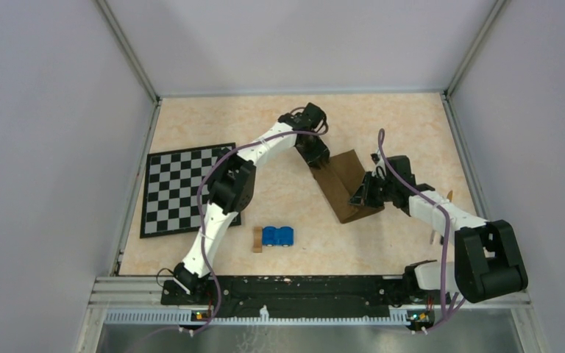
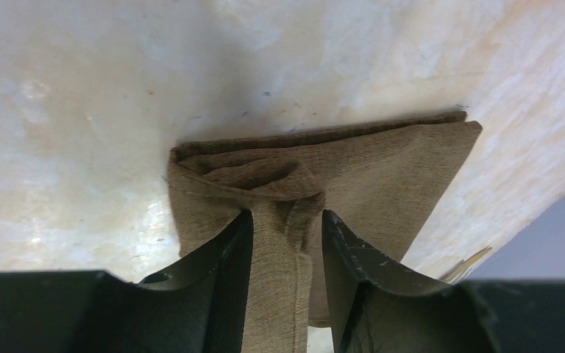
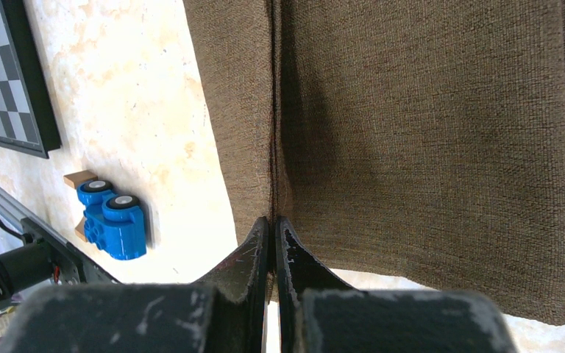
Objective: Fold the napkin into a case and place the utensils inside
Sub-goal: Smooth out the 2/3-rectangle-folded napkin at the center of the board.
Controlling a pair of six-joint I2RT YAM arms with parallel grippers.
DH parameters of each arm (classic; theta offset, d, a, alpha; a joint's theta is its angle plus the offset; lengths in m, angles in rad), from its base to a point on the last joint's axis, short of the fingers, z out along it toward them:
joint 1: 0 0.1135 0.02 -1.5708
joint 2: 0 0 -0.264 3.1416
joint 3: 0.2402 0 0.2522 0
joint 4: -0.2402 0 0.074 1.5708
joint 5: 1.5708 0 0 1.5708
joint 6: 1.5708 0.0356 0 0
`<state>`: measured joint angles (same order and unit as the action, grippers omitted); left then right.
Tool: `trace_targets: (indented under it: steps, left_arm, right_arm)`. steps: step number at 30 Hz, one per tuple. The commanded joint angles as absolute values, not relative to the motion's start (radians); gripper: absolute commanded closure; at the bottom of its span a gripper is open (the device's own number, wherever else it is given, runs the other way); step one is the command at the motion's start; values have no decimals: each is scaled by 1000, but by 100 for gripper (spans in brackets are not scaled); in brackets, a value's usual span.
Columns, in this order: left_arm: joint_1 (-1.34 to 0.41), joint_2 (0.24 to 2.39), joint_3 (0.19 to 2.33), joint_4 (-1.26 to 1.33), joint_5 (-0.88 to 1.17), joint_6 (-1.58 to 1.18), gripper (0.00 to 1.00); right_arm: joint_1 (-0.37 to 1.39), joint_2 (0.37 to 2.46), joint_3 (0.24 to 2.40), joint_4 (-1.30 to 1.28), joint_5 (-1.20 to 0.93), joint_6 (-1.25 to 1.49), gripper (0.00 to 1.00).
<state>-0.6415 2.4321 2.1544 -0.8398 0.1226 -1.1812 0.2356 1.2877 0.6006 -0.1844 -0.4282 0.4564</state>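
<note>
The dark brown napkin (image 1: 346,184) lies right of the table's middle, partly folded, a broad rectangle that runs from far left to near right. My left gripper (image 1: 316,158) is at its far end. In the left wrist view the left gripper (image 2: 287,215) stands partly open around a raised, bunched fold of the napkin (image 2: 382,169), with a thin gap at the right finger. My right gripper (image 1: 359,195) is at the near end; in its wrist view the right gripper (image 3: 274,219) is shut on a seam of the napkin (image 3: 427,132). I see no utensils clearly.
A black-and-white checkered mat (image 1: 184,187) lies at the left. A blue toy car (image 1: 278,235) and a small tan wooden block (image 1: 257,239) sit near the front middle. A thin tan sliver (image 1: 449,194) shows beside the right arm. Walls close in the table.
</note>
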Motion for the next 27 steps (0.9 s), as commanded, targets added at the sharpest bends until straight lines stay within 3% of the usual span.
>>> trace_targets:
  steps: [1, 5, 9, 19, 23, 26, 27]
  left_arm:
    - [-653, 2432, 2195, -775, 124, -1167, 56]
    - [-660, 2431, 2192, -734, 141, -1140, 55]
    - [-661, 2440, 2188, -745, 136, -1159, 66]
    - [-660, 2439, 2182, -791, 112, -1200, 64]
    - [-660, 2445, 2209, -809, 111, -1175, 79]
    - [-660, 2432, 2226, -825, 96, -1148, 99]
    - [-662, 2417, 2226, -825, 92, -1142, 100]
  right_arm:
    - [239, 1267, 586, -143, -430, 453, 100]
    - [238, 1259, 580, -149, -421, 453, 100]
    - [238, 1248, 582, -150, -420, 454, 100]
    - [238, 1244, 583, -148, -419, 455, 100]
    - [238, 1240, 584, -150, -422, 458, 100]
    - [238, 1232, 584, -151, -424, 460, 100]
    - [238, 1231, 585, -150, -425, 461, 100]
